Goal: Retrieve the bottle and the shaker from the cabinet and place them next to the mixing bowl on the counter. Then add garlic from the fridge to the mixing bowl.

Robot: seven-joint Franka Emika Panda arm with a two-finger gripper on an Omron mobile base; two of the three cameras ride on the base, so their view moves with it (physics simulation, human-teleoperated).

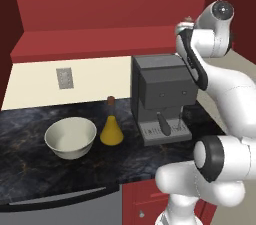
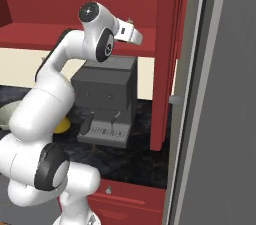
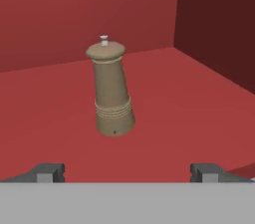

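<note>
The shaker (image 3: pixel 110 88), a tan mill with a knobbed top, stands upright on the red shelf of the cabinet (image 1: pixel 90 44). My gripper (image 3: pixel 128 173) is open just in front of it, with nothing between the fingers. In the right base view the gripper (image 2: pixel 139 35) reaches onto the shelf above the coffee machine. On the black counter (image 1: pixel 30 169) the amber bottle (image 1: pixel 111 128) stands upright just right of the cream mixing bowl (image 1: pixel 70 136), close but apart. The fridge (image 2: pixel 225 94), grey with a long silver bar handle, stands at the far right. The garlic is out of view.
A dark grey coffee machine (image 1: pixel 162 99) stands on the counter right of the bottle, under the shelf. The cabinet's dark red side panel (image 3: pixel 219 29) lies to the shaker's right. Red drawer fronts (image 2: pixel 130 199) run below the counter.
</note>
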